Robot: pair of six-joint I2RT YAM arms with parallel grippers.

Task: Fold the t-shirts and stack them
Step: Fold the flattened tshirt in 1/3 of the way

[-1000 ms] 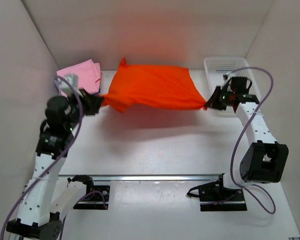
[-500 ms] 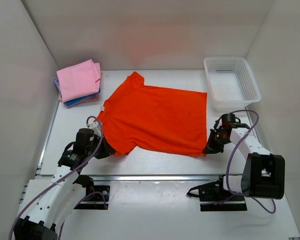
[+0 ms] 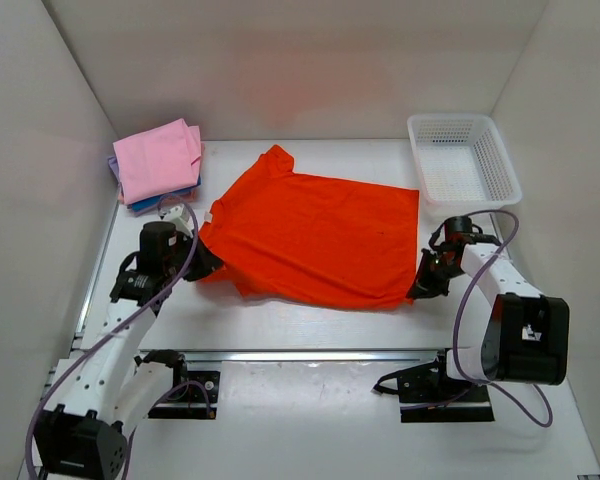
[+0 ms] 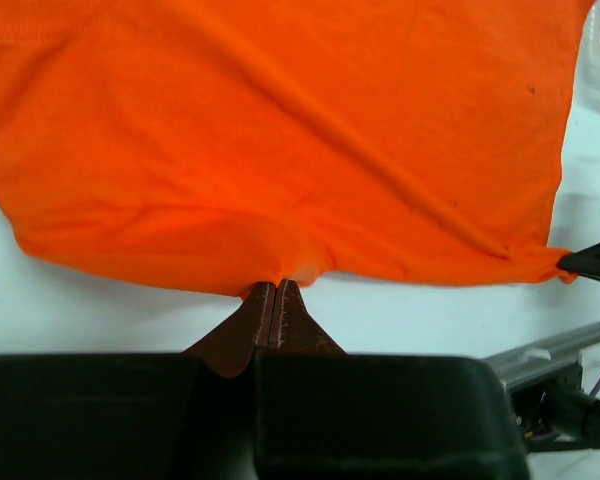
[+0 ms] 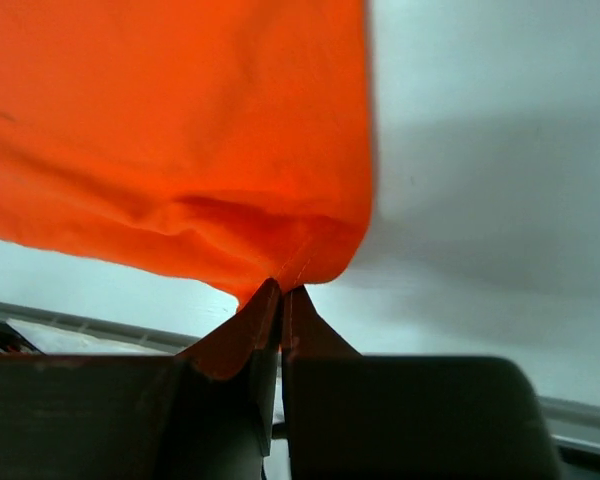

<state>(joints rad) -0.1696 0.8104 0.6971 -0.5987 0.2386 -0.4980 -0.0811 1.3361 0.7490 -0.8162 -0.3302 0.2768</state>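
Observation:
The bright orange t-shirt [image 3: 315, 238] lies spread over the middle of the table, one sleeve pointing to the back left. My left gripper [image 3: 208, 265] is shut on its left edge; the left wrist view shows the cloth [image 4: 280, 130] pinched at the fingertips [image 4: 277, 287]. My right gripper [image 3: 417, 290] is shut on the shirt's near right corner, which shows in the right wrist view [image 5: 170, 130] at the fingertips [image 5: 280, 288]. A folded stack with a pink shirt [image 3: 158, 158] on top of blue and purple ones sits at the back left.
A white mesh basket [image 3: 462, 160] stands at the back right. A metal rail [image 3: 300, 353] runs along the near edge in front of the arm bases. White walls close in the left, back and right sides.
The shirt went from hanging stretched between both grippers to lying spread on the table. Since half a second ago both grippers have moved slightly back, still holding it.

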